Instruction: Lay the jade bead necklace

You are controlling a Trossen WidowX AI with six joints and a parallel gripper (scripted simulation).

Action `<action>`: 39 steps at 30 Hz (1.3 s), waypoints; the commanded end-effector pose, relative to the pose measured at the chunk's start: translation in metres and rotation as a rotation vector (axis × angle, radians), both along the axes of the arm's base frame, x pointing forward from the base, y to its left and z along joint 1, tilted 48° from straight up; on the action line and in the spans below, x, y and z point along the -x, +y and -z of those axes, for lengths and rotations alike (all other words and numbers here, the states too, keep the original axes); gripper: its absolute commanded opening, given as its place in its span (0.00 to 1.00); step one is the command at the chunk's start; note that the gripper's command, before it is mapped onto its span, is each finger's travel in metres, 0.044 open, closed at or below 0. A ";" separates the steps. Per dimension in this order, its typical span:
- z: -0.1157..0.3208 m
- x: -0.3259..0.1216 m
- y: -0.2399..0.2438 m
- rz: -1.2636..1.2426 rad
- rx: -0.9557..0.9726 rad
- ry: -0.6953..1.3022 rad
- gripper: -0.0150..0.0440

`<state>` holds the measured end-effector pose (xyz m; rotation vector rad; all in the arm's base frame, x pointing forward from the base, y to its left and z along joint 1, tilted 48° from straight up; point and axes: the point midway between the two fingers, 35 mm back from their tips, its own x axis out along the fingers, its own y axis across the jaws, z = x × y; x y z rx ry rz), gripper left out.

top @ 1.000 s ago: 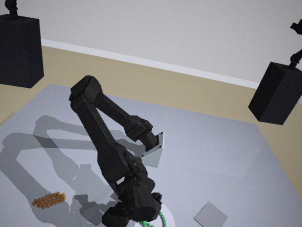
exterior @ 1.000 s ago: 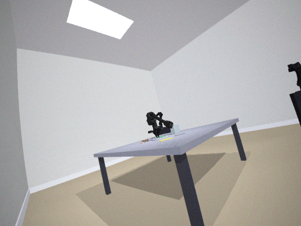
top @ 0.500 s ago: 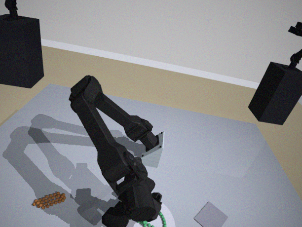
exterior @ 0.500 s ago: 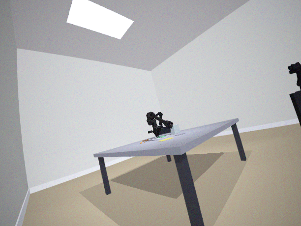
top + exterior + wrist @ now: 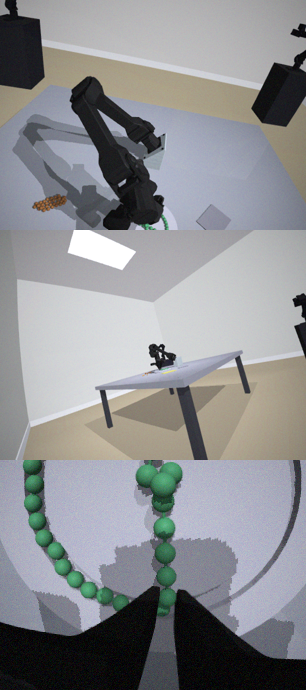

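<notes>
The round bead board (image 5: 235,515) (image 5: 172,219) is pale, with a thin circular groove. The jade bead necklace (image 5: 166,576) (image 5: 164,219) (image 5: 165,369) lies over it. In the wrist view its left run curves along the groove, while another run goes straight down the middle from a small cluster of beads to my fingertips. The groove's right side holds no beads. My gripper (image 5: 166,595) (image 5: 160,369) is low at the board's near edge, its fingers closed about a bead at the lower end of the middle run. In the top view the arm hides the fingertips.
A bunch of orange beads (image 5: 50,203) (image 5: 146,374) lies on the table to one side. A grey square tile (image 5: 213,218) lies on the board's other side. A yellow strip (image 5: 169,372) lies near the board. The arm stands on a pale block (image 5: 155,161) (image 5: 178,361).
</notes>
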<state>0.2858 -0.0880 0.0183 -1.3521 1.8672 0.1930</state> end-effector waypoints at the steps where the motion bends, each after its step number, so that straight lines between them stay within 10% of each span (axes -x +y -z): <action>1: -0.001 0.000 0.001 -0.001 0.000 0.000 0.25; 30: -0.009 -0.003 -0.010 -0.006 0.004 0.004 0.25; 39: -0.011 -0.004 -0.008 -0.003 0.001 0.001 0.65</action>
